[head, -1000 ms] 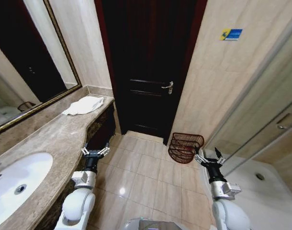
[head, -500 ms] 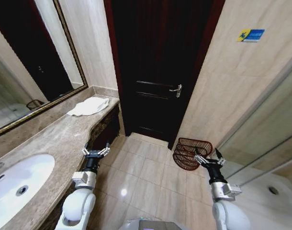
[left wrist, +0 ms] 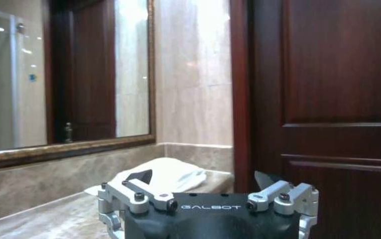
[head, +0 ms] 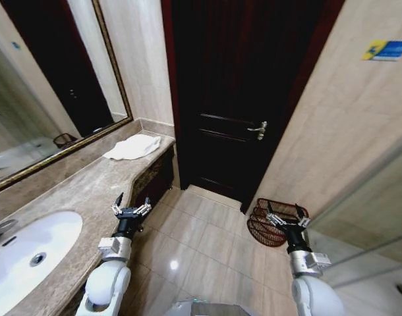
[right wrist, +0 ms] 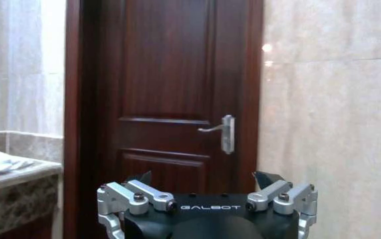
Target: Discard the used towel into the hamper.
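Robot stands on the tiled bathroom floor facing a dark wooden door. Used towel, white and loosely folded, lies at the far end of the marble counter, beside the mirror and near the wall corner. Hamper, a red-brown wire basket, sits on the floor against the right-hand wall, near the door's foot, tilted so its rim faces outward. Left gripper is held level above counter height, just off the counter edge, fingers spread apart, nothing in them; towel lies well ahead of it. Right gripper is raised in front of the hamper, fingers likewise apart and empty. Judgement: fetch phase, towel not yet reached. Risks from here: towel lies close to the wall, so a reach from the left arm may clip the counter lip or mirror frame; a shallow pinch on loose cloth could drop a trailing fold; the tilted hamper gives a narrow opening, and a release from too far off could land the towel on the tiles.
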Controlling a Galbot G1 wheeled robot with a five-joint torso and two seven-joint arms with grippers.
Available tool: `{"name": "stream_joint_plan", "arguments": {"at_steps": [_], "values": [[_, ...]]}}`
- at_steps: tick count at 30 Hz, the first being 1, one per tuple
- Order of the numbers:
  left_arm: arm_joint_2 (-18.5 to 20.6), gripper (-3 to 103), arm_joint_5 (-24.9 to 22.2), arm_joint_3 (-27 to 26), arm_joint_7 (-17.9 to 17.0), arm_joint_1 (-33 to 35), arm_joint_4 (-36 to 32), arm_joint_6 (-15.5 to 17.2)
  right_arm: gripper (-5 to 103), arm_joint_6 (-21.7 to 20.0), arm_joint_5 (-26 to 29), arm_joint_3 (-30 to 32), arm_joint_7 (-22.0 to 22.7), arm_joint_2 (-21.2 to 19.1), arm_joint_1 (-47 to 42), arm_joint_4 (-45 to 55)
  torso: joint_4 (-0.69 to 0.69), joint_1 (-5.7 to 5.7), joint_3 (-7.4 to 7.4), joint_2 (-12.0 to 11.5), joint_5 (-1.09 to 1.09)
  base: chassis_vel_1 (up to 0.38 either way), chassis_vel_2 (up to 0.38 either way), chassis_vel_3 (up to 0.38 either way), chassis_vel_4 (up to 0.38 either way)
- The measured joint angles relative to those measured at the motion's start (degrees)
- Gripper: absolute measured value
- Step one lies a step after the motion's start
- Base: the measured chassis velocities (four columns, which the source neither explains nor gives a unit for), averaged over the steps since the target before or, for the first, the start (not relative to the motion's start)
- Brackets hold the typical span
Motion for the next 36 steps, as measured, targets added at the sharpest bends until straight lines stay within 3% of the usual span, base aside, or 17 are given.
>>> {"name": "stream_joint_plan", "arguments": {"at_steps": [36], "values": [[0.7,100,-0.8,0.2,0.2,-1.4,2.3,-1.3,100,-0.3,-1.6,-0.7,-0.1,0.0,1.0,-1.2,0.0,0.0,0.0,0.0,0.0,-0.047,0.128,0.129,-0.049]]}}
